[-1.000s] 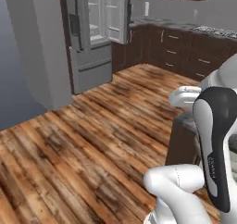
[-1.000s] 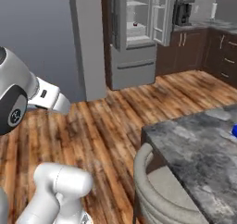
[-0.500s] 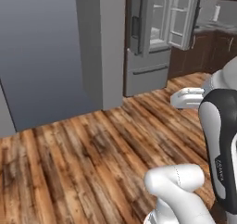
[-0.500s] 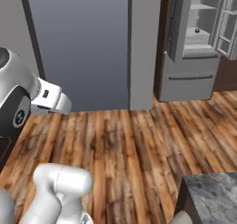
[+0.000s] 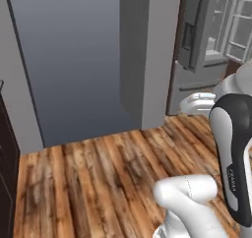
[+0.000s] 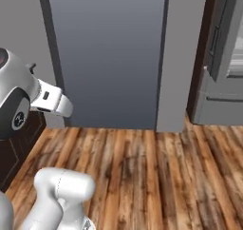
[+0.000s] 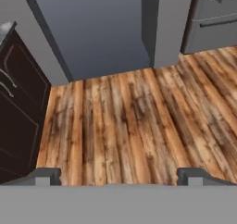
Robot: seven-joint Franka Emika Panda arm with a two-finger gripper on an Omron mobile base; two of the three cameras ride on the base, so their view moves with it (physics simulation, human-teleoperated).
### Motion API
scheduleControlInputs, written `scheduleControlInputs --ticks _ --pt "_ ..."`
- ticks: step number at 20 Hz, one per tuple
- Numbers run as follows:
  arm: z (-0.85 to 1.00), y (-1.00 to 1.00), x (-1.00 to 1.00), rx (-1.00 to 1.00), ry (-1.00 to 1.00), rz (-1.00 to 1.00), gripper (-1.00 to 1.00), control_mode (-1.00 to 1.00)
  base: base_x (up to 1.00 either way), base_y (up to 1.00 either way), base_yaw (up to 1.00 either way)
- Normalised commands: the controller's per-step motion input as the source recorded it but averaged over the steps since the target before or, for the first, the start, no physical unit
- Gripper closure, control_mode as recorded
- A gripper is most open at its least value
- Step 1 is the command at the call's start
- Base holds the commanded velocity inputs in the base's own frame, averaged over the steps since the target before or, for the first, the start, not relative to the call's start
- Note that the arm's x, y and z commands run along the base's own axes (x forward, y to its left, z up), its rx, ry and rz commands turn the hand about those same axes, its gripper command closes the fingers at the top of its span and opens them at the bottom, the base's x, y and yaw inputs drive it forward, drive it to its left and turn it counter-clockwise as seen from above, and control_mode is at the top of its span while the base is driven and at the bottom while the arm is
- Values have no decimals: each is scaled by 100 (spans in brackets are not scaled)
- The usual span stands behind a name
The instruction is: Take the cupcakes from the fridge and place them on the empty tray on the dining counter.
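Here the gripper [image 7: 118, 174] is held wide open and empty over the wooden floor [image 7: 129, 126], presumably kept ready for the cupcakes, none of which can be seen, while the fridge [image 5: 216, 45] is seen open at the right.

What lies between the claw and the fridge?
In the hand view, bare wood floor lies between the open claw and the fridge.
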Motion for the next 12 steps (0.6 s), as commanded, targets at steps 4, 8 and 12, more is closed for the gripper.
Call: scheduleControlInputs --ticks 4,8,12 --pt "0 0 0 0 0 0 -100 100 100 -42 49" --pt "0 0 0 0 0 0 -100 100 22 -100 5" --pt "0 0 0 0 0 0 -100 100 0 -100 0"
